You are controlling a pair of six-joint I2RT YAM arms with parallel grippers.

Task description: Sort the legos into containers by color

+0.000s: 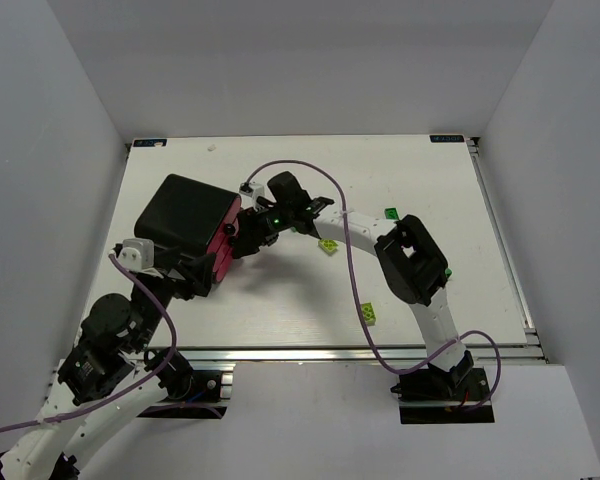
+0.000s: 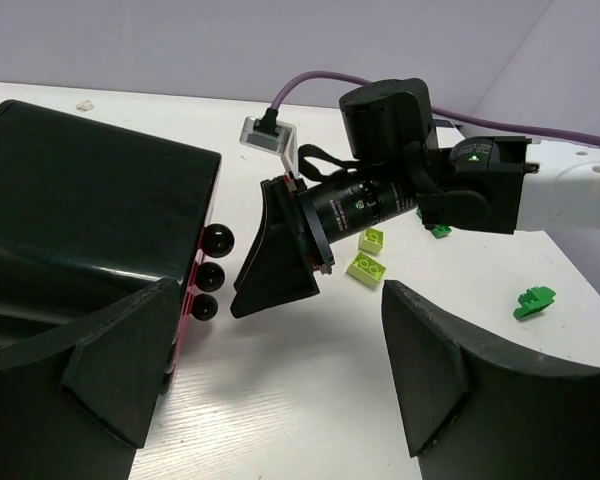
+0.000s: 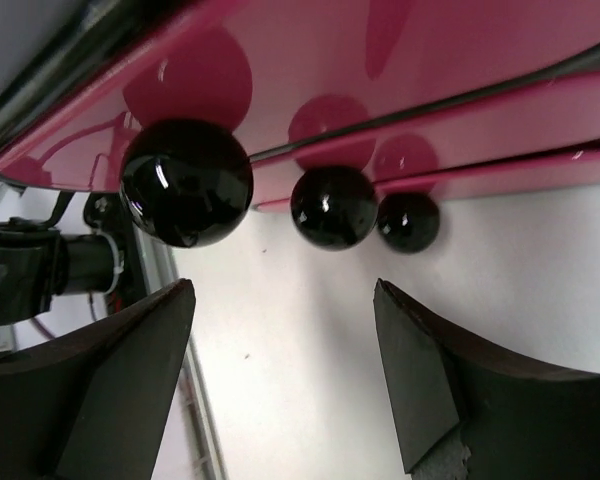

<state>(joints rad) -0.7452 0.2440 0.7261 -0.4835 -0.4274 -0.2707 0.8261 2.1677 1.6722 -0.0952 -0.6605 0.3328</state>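
Jaws on the right gripper are spread wide and empty, just in front of the black cabinet, facing the three knobs on its pink drawers. The left gripper is wide apart too, holding nothing, at the cabinet's front near corner. The legos, lime and green ones, lie loose on the table out to the cabinet's right.

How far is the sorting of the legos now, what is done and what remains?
Done: nothing visible; the pink drawers look shut and no brick shows inside one. In hand: nothing held; the right gripper is open facing the black knobs, the left gripper open beside the cabinet. Left: lime bricks and green bricks lie loose on the table.
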